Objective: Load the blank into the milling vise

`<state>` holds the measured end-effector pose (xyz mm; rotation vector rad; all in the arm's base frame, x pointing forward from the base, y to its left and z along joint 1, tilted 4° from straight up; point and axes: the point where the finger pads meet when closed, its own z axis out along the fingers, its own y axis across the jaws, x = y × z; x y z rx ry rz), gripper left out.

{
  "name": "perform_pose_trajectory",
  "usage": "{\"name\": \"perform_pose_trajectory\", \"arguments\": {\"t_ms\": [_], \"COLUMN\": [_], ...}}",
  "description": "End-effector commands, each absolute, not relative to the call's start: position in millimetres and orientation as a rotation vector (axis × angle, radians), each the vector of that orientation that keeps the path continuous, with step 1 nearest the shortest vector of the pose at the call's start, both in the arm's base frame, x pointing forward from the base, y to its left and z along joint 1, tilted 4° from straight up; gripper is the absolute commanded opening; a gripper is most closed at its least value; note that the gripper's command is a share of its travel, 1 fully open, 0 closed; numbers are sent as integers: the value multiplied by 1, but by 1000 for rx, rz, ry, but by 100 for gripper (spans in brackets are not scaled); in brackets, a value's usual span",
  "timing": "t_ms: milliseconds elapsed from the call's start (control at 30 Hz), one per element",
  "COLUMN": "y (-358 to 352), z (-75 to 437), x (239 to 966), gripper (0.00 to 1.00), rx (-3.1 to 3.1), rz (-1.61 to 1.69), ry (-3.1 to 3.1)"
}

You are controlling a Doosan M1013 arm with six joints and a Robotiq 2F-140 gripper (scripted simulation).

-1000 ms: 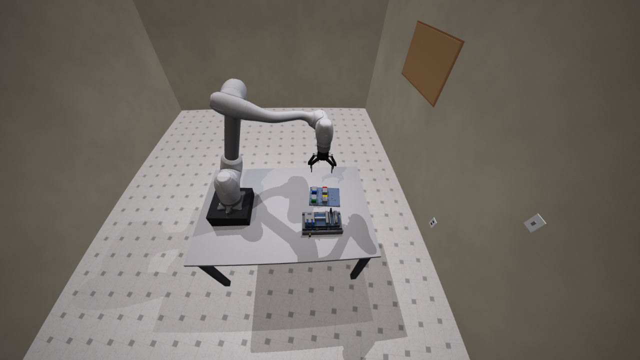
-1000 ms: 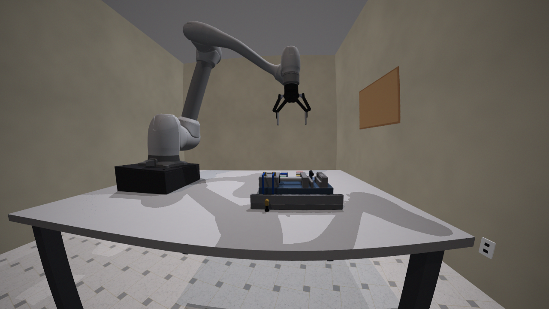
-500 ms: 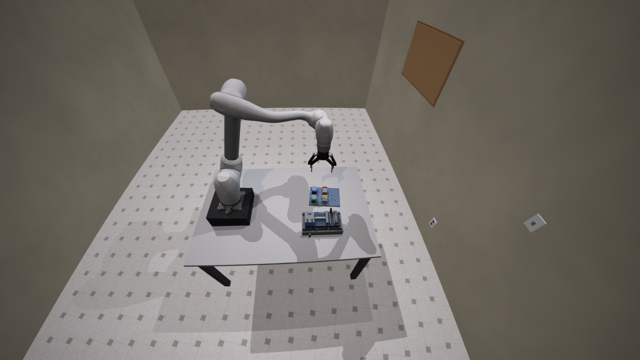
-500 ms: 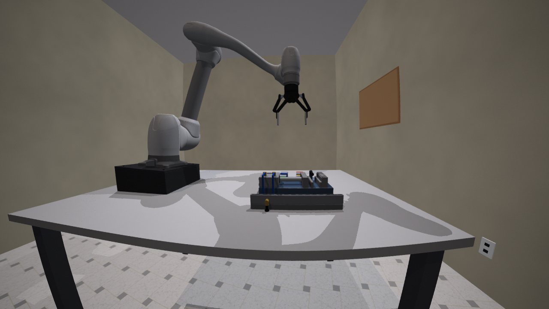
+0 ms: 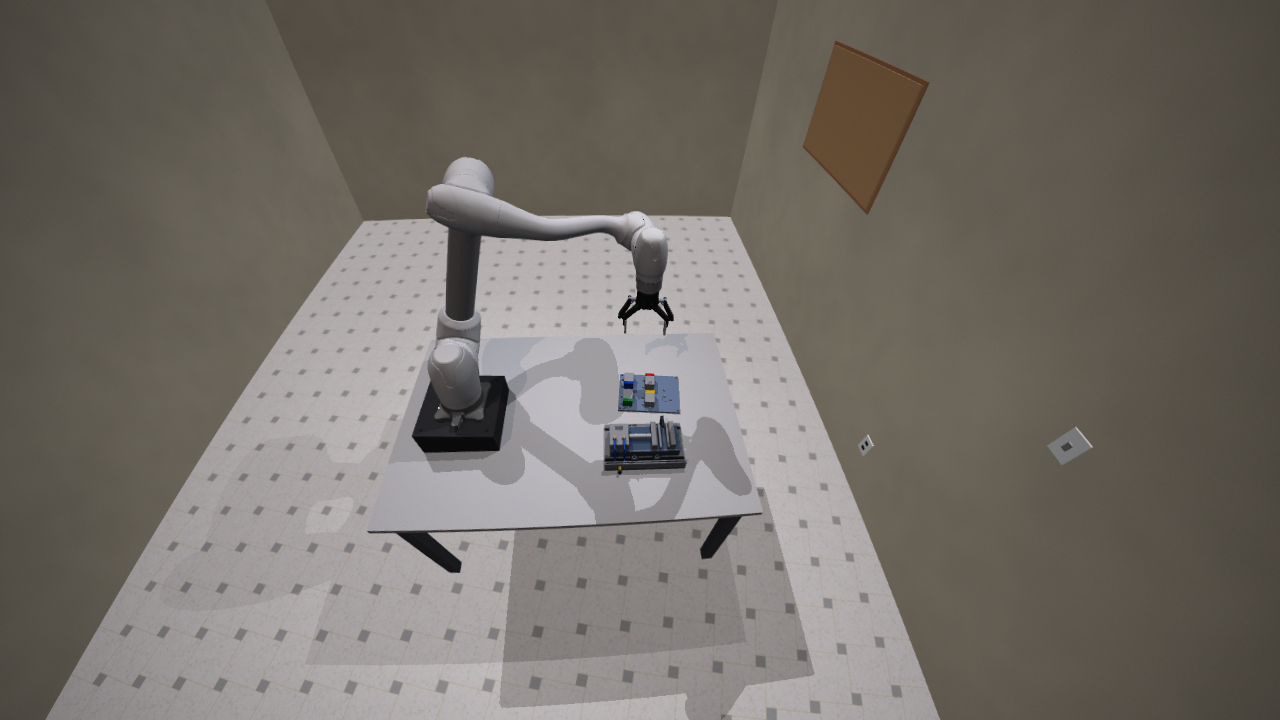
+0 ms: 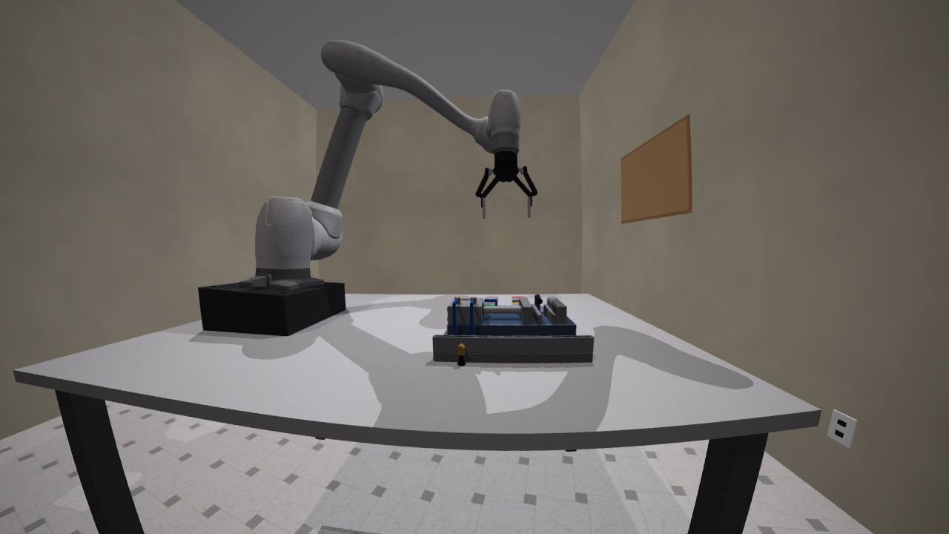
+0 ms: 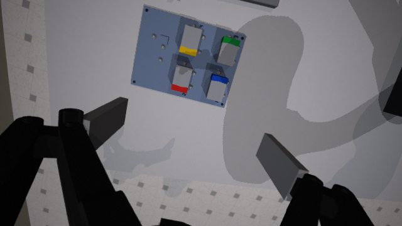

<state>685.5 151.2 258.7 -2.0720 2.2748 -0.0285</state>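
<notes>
Hovering high, the gripper (image 7: 188, 147) hangs wide and empty — approach step; next, descend squarely over the green-ended blank (image 7: 228, 51).

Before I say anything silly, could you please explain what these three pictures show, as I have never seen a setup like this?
It is one white robot arm bolted to a black base on a grey table. One picture looks down from high up, one looks from the table's side, and one looks from the arm's wrist. Its tool hangs high above the table, wide open, holding nothing. On the table lie a blue infeed plate with four grey blanks, ends painted yellow, green, red and blue, and a milling vise beside it.
</notes>
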Motion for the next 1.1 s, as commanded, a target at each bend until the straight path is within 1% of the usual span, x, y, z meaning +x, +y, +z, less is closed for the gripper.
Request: {"name": "perform_pose_trajectory", "arguments": {"t_ms": [0,1067], "y": [151,138], "z": [259,258], "x": [685,683], "gripper": [100,100], "rx": [-2072,-2072], "rz": [-28,-28], "ry": [2275,2274]}}
